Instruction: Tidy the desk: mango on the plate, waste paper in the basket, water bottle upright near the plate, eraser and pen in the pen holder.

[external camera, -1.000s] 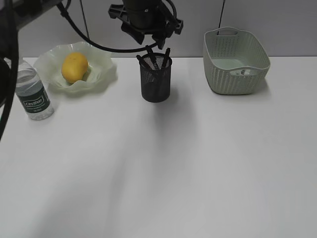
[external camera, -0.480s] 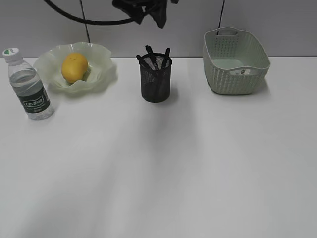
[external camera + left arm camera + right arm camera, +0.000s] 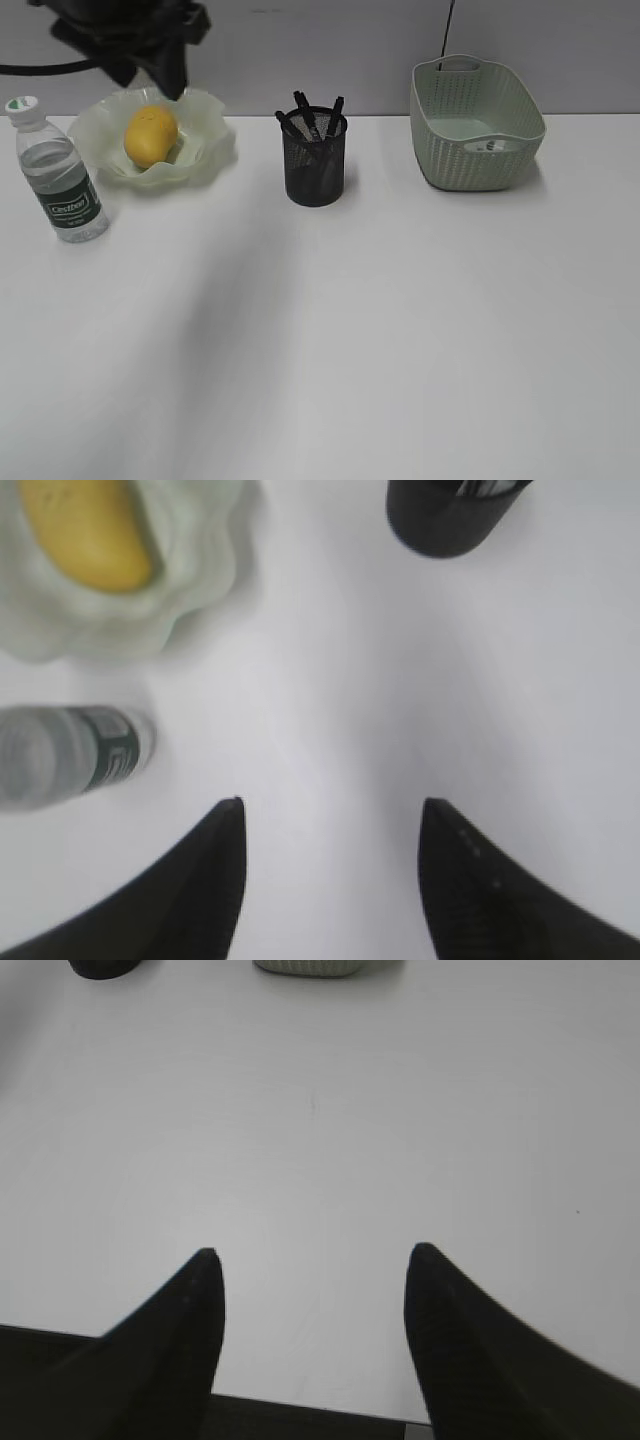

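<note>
The mango (image 3: 150, 135) lies on the wavy green plate (image 3: 212, 150). The water bottle (image 3: 60, 180) stands upright on the desk (image 3: 330, 330), left of the plate. Dark pens (image 3: 315, 108) stick out of the black mesh pen holder (image 3: 314, 165). A bit of white paper (image 3: 490, 146) shows inside the basket (image 3: 475, 160). The eraser is not visible. My left gripper (image 3: 150, 70) hangs open and empty above the plate's back. The left wrist view shows it (image 3: 330, 810) open over bare desk, with the mango (image 3: 85, 535), bottle (image 3: 70, 755) and pen holder (image 3: 445, 515). My right gripper (image 3: 312, 1255) is open and empty.
A grey wall runs behind the desk. The right gripper hovers over the desk's near edge (image 3: 300, 1400). The bases of the pen holder (image 3: 100, 968) and basket (image 3: 305, 966) show at the top of the right wrist view.
My left arm has lifted from above the pen holder and swung left; it is now above the plate. The bottle, partly covered before, is in full view.
</note>
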Available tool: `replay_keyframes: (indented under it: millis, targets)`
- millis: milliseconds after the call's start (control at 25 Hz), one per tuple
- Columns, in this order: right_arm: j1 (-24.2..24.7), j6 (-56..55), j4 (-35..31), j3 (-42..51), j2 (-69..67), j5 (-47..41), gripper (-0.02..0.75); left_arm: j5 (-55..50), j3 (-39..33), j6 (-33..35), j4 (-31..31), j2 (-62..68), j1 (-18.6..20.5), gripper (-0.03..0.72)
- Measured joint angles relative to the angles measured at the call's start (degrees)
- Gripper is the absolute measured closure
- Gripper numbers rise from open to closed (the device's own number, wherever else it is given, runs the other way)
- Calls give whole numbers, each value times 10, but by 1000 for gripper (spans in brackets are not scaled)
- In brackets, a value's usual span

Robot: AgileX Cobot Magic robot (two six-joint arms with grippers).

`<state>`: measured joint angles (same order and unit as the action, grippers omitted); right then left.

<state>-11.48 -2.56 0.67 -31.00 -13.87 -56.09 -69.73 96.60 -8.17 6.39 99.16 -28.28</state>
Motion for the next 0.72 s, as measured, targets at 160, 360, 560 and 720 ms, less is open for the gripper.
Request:
replay_keyframes:
  millis: [160, 360, 560, 720]
  targets:
    - [0, 0, 0, 0, 0, 0, 279, 28, -123, 1, -1, -120, 36, 265]
    - [0, 0, 0, 0, 0, 0, 279, 94, -277, 1, -1, -285, 66, 265]
    - [0, 0, 0, 0, 0, 0, 279, 108, -400, 1, -3, -453, 75, 265]
    - [0, 0, 0, 0, 0, 0, 279, 95, -476, 1, -27, -604, 75, 265]
